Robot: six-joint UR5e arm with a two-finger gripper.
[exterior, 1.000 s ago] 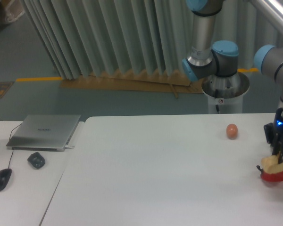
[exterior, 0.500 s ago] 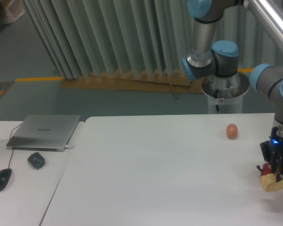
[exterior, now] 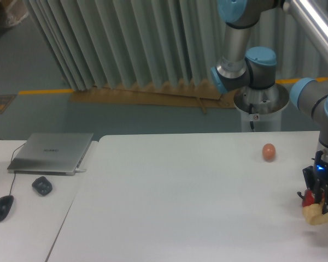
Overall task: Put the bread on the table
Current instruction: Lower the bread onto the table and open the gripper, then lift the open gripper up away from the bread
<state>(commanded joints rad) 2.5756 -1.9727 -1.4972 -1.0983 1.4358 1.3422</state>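
Bread [exterior: 318, 216] lowered toward table [exterior: 180, 196].
Pinched in gripper [exterior: 320, 201] fingers beside red pepper [exterior: 306, 200]; risked knocking pepper or rolling off edge on release.

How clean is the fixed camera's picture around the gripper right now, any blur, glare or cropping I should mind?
Fixed camera: soft and slightly grainy overall; the black two-finger gripper sits at the right edge, where the small tan-yellow bread loaf is partly cropped and fuzzy. Faint soft shadow on the large white table beneath it; no harsh glare there.
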